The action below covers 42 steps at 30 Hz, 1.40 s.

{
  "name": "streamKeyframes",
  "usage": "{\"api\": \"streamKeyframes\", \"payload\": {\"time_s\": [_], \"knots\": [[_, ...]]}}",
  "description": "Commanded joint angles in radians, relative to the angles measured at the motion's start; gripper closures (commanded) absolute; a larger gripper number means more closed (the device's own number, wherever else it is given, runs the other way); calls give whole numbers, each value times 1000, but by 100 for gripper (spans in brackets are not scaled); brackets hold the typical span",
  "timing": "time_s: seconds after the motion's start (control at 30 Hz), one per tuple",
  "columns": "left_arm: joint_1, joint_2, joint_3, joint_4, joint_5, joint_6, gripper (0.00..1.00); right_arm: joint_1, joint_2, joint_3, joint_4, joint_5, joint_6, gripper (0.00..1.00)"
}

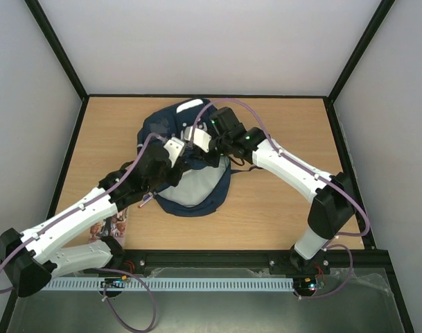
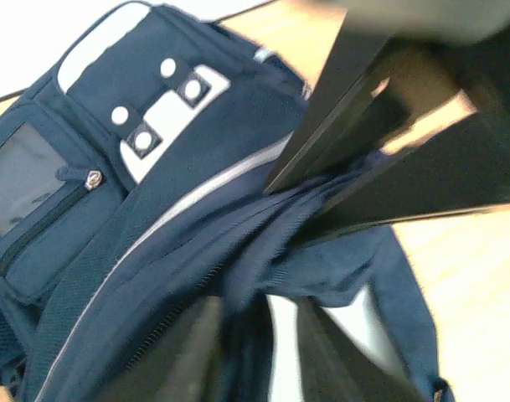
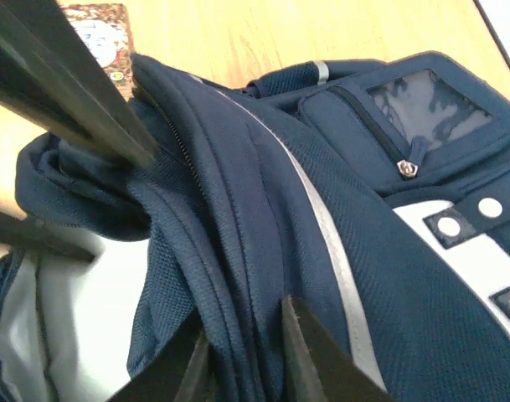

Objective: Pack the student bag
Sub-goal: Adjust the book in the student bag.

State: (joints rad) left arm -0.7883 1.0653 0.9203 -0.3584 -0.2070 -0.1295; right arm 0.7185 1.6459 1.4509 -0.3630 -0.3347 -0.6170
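1. The student bag (image 1: 197,187) lies flat in the middle of the wooden worktop (image 1: 280,201). Its long axis runs from the far edge toward the robot. The front pocket, with its window and zip, is at the far end. A pale lining shows at the near end, where the bag seems to gape.

2. Both arms reach inward and meet over the bag, close together above its middle. The left arm comes from the near left and the right arm from the near right.

3. The left arm's fingers (image 2: 256,314) have a thick fold of navy fabric by the opening between them. They stand a little apart around that fold, not yet closed on it.

4. The right arm's fingers (image 3: 242,322) press on the piped rim beside the zip, with the rolled edge clamped between them.

5. The 2 grippers sit just beside each other on the same bunched edge, the left one on the side toward the pale lining. Each wrist camera shows the other arm's dark fingers at the cloth.

6. The coming move probably turns on this: both arms are equally near, and the rim runs across between their grippers. Drawing them apart, crosswise to the long axis, should widen the mouth.

7. A flat printed item (image 1: 117,225) lies on the worktop at the near left, partly under the left arm. It is well apart from the bag, and the left arm is nearer to it.
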Motion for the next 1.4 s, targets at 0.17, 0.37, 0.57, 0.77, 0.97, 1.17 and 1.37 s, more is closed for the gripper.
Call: {"api": "streamKeyframes", "payload": {"time_s": [0.17, 0.37, 0.57, 0.77, 0.97, 1.17, 1.37], "knots": [[-107, -192, -24, 68, 36, 37, 50, -26, 33, 116, 1, 52, 162, 99], [-275, -173, -84, 8, -13, 65, 88, -48, 28, 147, 6, 53, 228, 99], [-383, -25, -162, 38, -309, 63, 97, -50, 1, 167, -4, 29, 270, 99], [-373, 167, -170, 138, -369, 16, 97, -50, -32, 164, -30, 38, 270, 99], [-328, 339, -222, 268, -436, -89, 98, -51, -94, 136, -32, 33, 282, 99], [-213, 402, -275, 420, -422, -81, 98, -53, -161, 38, -24, 60, 281, 99], [-73, 526, -255, 572, -341, -28, 98, -61, -255, -81, -16, 82, 275, 99]]}}
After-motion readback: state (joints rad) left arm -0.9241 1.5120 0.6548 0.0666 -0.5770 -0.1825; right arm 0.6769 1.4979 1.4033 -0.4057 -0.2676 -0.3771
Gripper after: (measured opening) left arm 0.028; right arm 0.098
